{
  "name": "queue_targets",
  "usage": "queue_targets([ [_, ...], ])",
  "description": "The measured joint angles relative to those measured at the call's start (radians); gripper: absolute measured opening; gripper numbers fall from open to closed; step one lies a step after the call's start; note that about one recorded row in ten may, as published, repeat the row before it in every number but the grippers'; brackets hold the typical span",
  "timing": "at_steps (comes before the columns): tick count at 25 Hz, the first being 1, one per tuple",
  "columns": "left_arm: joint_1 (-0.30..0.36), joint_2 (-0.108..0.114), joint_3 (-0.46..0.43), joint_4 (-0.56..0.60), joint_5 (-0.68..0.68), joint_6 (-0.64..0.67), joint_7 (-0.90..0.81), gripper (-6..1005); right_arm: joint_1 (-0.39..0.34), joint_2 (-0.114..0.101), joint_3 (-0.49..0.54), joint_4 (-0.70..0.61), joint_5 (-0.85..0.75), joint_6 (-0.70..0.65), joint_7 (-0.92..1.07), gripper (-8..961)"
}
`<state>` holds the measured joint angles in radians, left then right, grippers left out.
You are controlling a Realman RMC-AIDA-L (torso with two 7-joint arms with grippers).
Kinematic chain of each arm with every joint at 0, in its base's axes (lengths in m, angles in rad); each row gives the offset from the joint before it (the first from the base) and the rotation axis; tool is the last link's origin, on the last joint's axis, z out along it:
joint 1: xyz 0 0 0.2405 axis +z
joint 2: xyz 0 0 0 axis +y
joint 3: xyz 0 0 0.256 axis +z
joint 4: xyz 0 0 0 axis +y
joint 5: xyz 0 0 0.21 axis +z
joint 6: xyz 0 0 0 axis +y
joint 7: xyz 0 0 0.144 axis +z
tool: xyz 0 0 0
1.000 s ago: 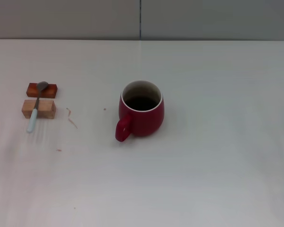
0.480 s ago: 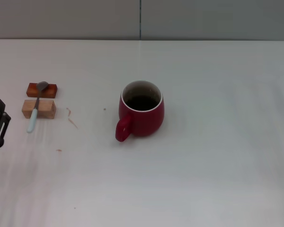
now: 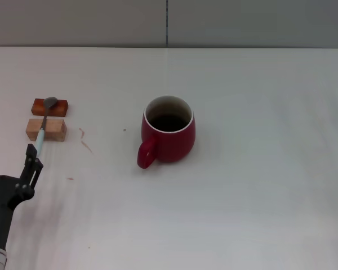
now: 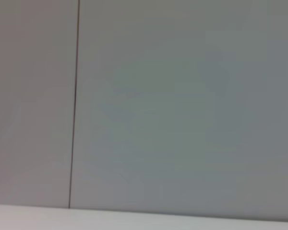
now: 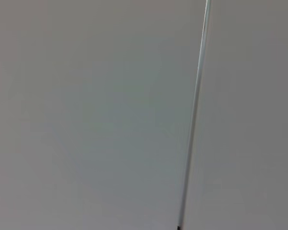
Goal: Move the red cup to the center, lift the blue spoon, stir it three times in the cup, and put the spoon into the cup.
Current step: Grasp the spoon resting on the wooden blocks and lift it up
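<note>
We see the red cup [image 3: 168, 130] upright at frame centre, handle toward the lower left, so the centring step looks done. The blue spoon [image 3: 43, 128] lies at middle left, bridging a red block [image 3: 50, 107] and a tan block [image 3: 45, 129], probably to raise the handle for grasping. Left gripper [image 3: 28, 163] sits at lower left, just beside the handle tip; it is open. Right gripper not in view. No labels or writing readable on anything.

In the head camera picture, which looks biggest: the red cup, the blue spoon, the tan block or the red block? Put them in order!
1. Red cup, biggest by far.
2. Blue spoon, long but very thin.
3. Tan block and red block look about alike; the red one sits farther back, so I won't rank them.
</note>
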<state>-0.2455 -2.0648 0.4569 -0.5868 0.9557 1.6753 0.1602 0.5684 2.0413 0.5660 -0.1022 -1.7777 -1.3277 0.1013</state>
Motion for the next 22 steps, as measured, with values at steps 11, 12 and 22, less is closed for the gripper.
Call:
queue_targets([
  [11,-0.006,-0.002,0.007,-0.016,0.001,-0.100,0.024,806,0.008,-0.001,0.000,0.004,0.000,0.011,0.000,761],
  [12,-0.007,-0.003,0.006,-0.015,0.001,-0.107,0.029,806,0.008,-0.001,0.000,0.005,0.000,0.011,0.000,761],
  [22,-0.037,-0.002,-0.006,-0.007,0.001,-0.148,0.038,804,0.008,-0.001,0.000,0.008,0.000,0.012,0.000,762],
])
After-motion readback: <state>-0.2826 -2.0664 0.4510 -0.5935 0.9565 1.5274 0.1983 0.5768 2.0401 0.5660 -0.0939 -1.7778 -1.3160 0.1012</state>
